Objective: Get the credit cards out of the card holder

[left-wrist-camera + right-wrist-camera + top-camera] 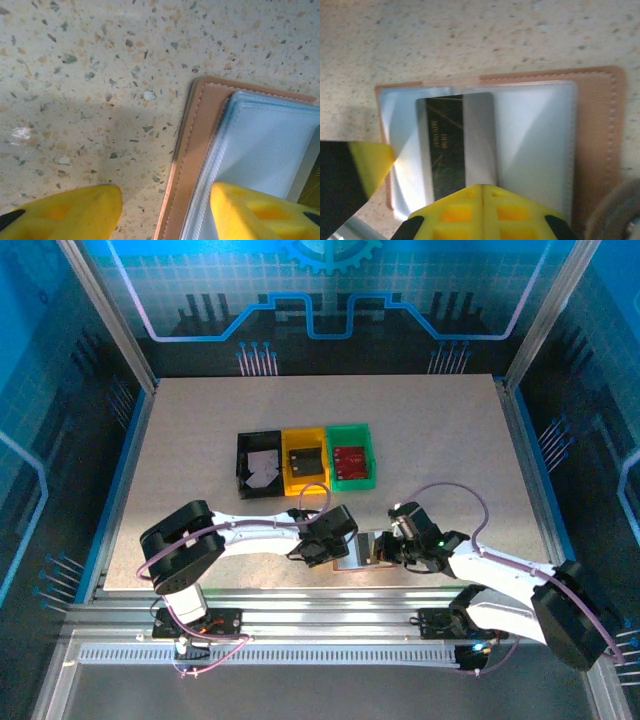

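Observation:
The tan card holder [358, 550] lies open near the table's front edge, between both grippers. A dark credit card [451, 145] with a silver stripe lies flat on its pale clear sleeve [535, 145]. My right gripper [483, 192] is shut, its joined fingertips resting on the card's near edge. The card is seen face-on, not pinched between the fingers. My left gripper [167, 215] is open and straddles the holder's tan edge [192, 150], one yellow finger [260, 212] over the sleeve and the other over bare table. That arm's finger [367, 162] also touches the sleeve's left side.
Behind the holder stand three small trays in a row. The black one [243, 452] holds a white card, the yellow [303, 434] a dark card, the green [350, 430] a red card. The table's front edge [330, 588] runs just below the grippers.

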